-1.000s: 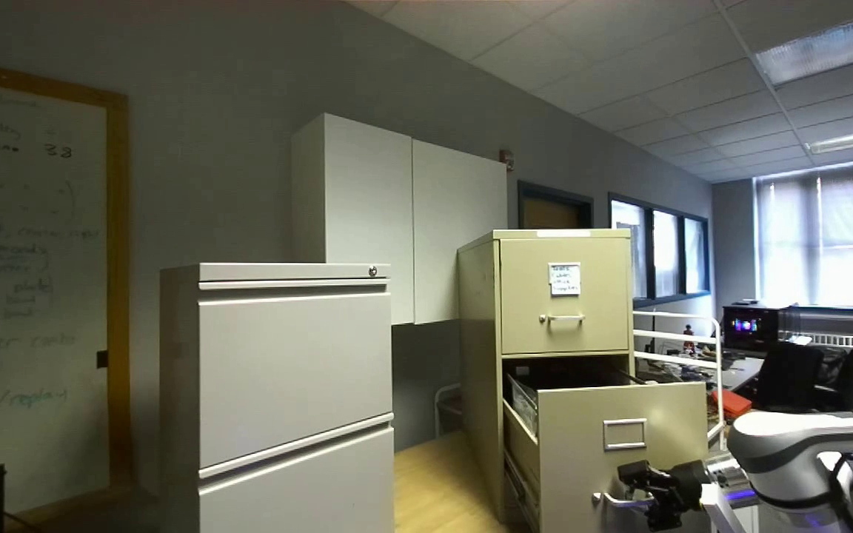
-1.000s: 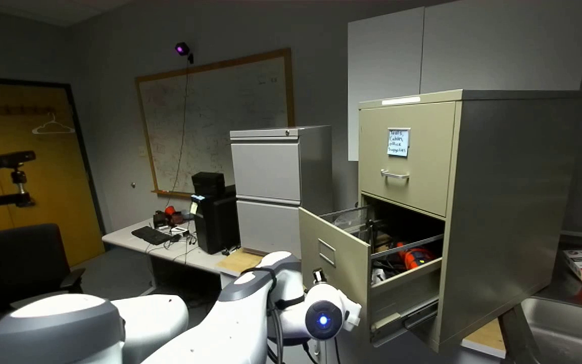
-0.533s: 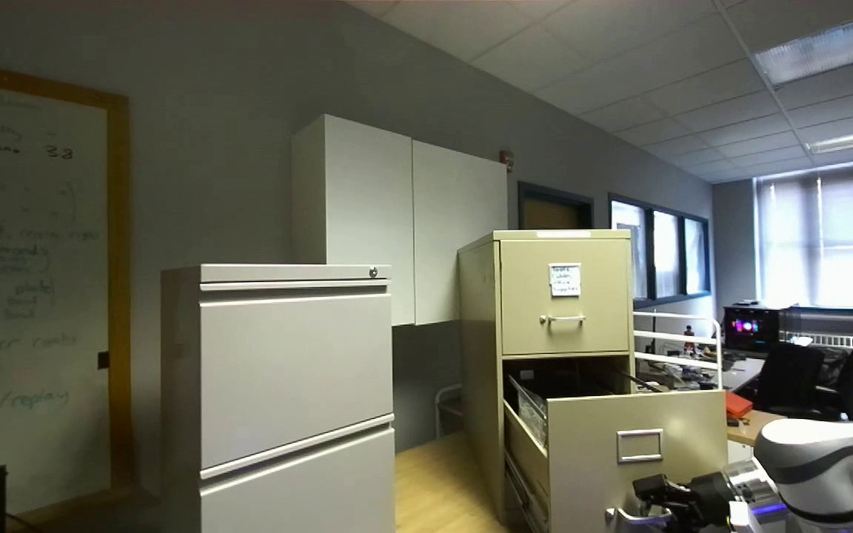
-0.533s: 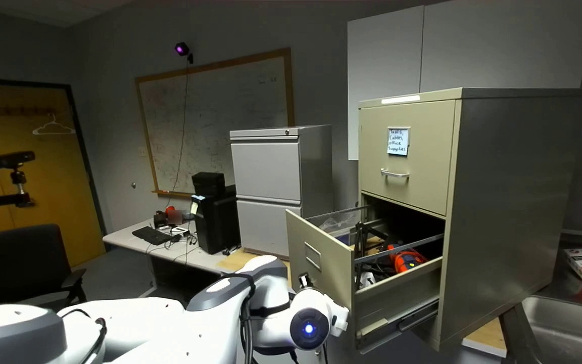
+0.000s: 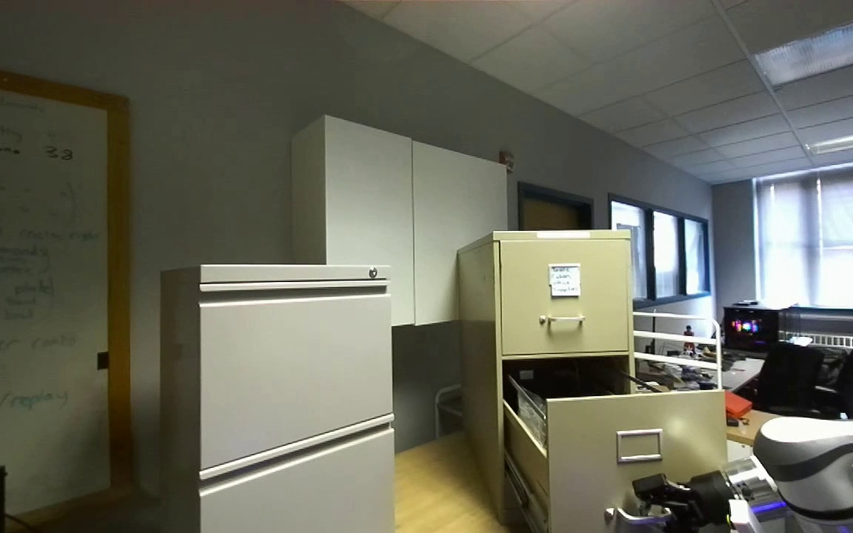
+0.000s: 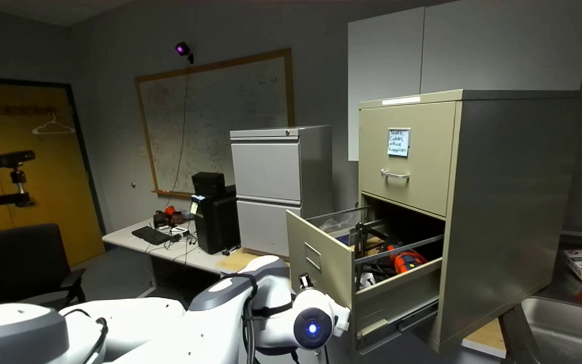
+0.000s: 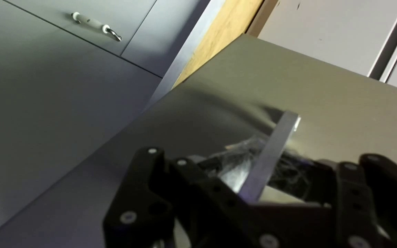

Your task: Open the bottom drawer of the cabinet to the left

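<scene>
Exterior view: wooden surface (image 5: 434, 477), wall (image 5: 212, 185), open drawer (image 5: 595, 437).

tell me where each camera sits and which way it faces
In an exterior view: before the grey cabinet, facing the tan cabinet; hand and arm show lower right.
In an exterior view: looks over the arm toward the whiteboard and open drawer; hand hardly shows.
Wrist view: behind the fingers, facing the drawer's handle.
Both exterior views share both cabinets and the drawer.
</scene>
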